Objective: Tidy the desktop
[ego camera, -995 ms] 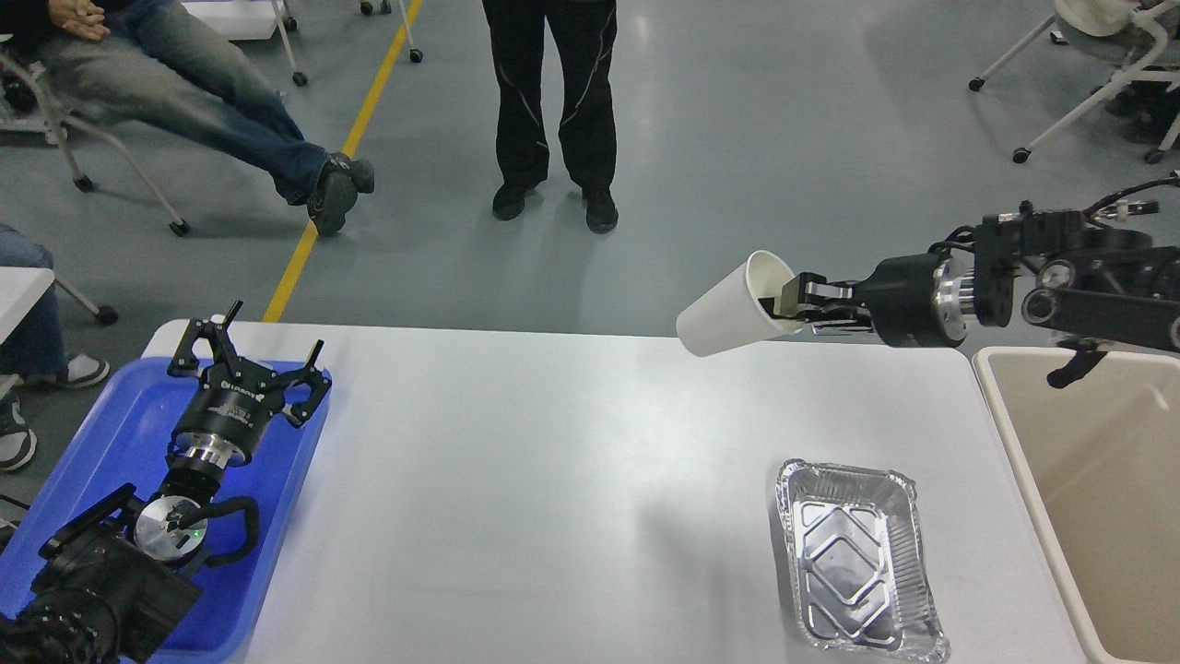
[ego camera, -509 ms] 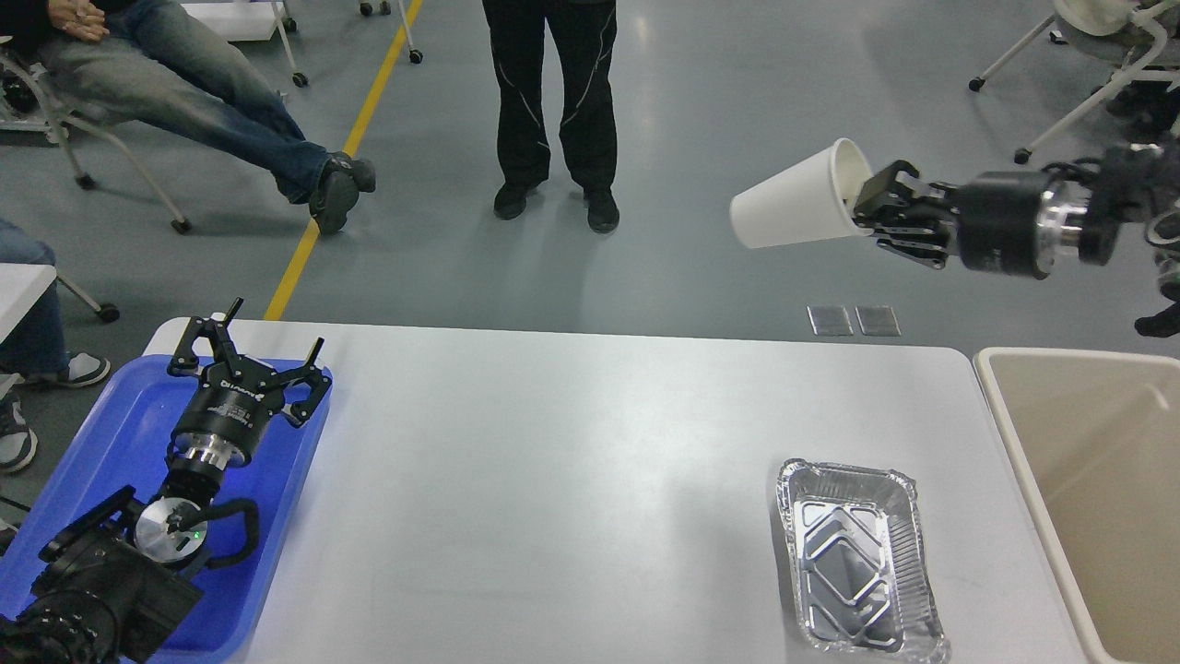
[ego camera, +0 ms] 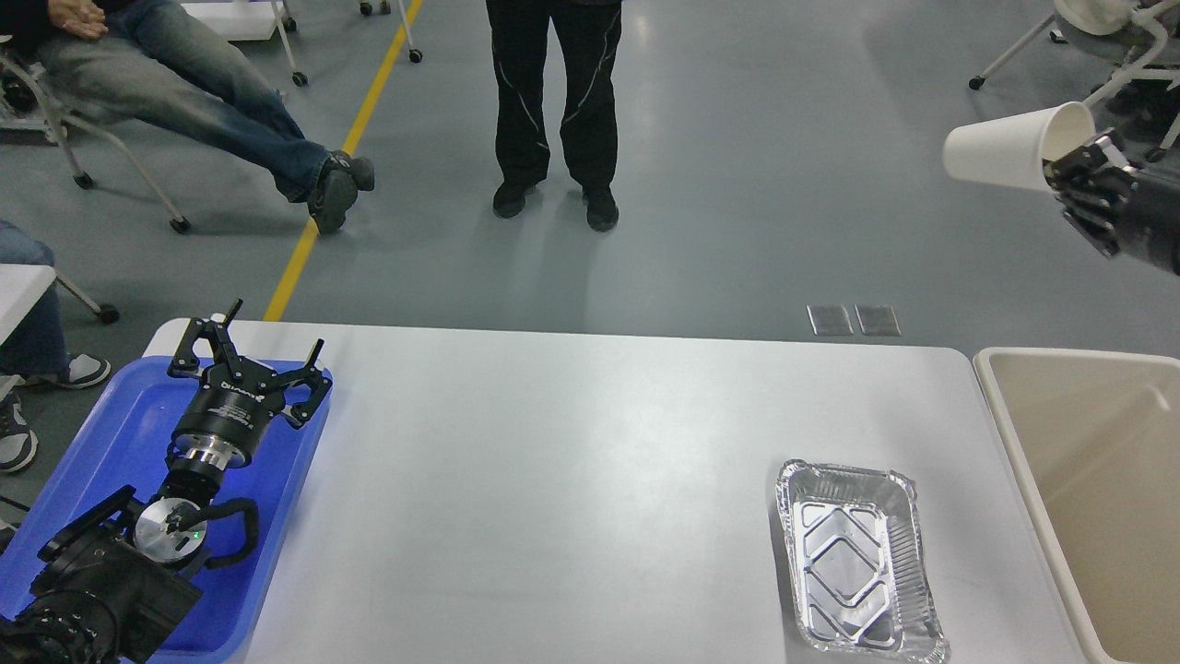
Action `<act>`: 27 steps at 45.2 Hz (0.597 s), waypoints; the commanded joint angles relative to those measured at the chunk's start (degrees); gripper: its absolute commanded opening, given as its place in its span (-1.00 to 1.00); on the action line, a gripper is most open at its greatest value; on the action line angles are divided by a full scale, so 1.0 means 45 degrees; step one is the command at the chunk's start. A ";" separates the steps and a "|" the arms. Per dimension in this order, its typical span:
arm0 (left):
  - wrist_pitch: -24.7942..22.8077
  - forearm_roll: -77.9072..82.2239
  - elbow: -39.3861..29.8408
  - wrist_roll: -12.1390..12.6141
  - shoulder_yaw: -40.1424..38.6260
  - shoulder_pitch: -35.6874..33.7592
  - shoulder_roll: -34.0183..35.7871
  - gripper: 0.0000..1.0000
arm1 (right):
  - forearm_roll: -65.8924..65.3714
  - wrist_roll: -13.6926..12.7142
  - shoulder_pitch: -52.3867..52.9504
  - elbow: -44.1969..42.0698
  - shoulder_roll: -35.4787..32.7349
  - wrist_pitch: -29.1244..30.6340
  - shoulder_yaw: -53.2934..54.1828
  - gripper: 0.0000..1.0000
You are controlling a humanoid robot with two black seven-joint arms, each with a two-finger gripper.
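Observation:
The white desktop (ego camera: 572, 480) fills the lower view. A silver foil tray (ego camera: 857, 563) lies on it at the front right. My right gripper (ego camera: 1069, 166) is at the far right, high above and beyond the desk's back edge, shut on the rim of a white paper cup (ego camera: 1005, 148) that lies tilted with its base to the left. My left gripper (ego camera: 249, 355) is open and empty, hovering over the blue plastic tray (ego camera: 111, 433) at the left.
A beige rectangular bin (ego camera: 1088, 489) stands against the desk's right edge. A standing person (ego camera: 553, 101) is behind the desk, and a seated person (ego camera: 184, 101) is at the back left. Wheeled chairs (ego camera: 1088, 83) stand at the back right.
My right gripper has carried the paper cup up and to the right, from just over the desk's back edge to the upper right corner. The left arm has not moved.

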 commanded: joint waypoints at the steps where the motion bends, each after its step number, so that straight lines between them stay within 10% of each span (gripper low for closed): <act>1: 0.0000 0.0000 0.0006 0.0000 0.0000 -0.0001 0.0000 1.00 | 0.0922 -0.0883 -0.1684 -0.2669 0.0100 -0.0802 0.0003 -1.00; 27: 0.0000 0.0000 -0.0014 0.0000 0.0000 -0.0001 0.0000 1.00 | 0.1411 -0.5570 -0.4809 -0.6576 0.0959 -0.2696 0.0139 -1.00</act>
